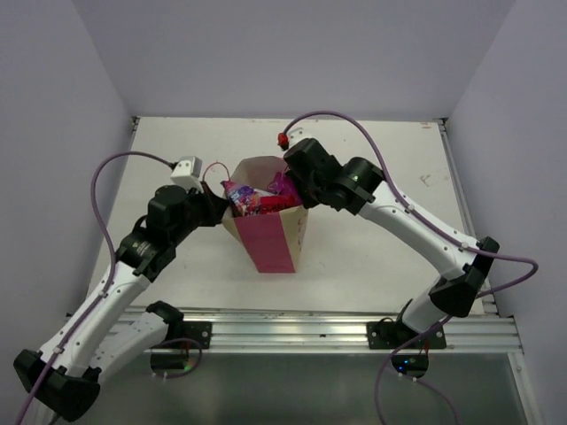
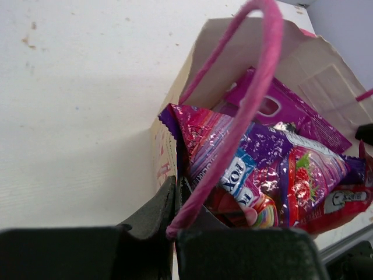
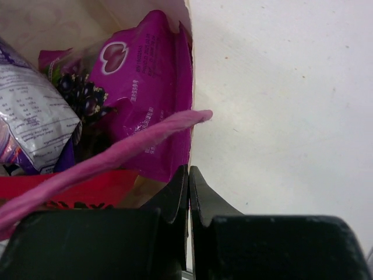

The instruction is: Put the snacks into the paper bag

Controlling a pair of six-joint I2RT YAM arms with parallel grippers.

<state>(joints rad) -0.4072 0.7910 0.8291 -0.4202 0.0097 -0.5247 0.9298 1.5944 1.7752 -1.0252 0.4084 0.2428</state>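
Left wrist: one paper bag [image 2: 309, 58], three snacks [image 2: 280, 169] visible inside.

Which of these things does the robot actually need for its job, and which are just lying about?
For the job:
- paper bag
- snacks inside it: purple packet, magenta packet, red packet
- left gripper and right gripper, each pinched on the bag's rim

Not just lying about, but part of the robot's setup:
- purple cables
- red plug
- metal rail
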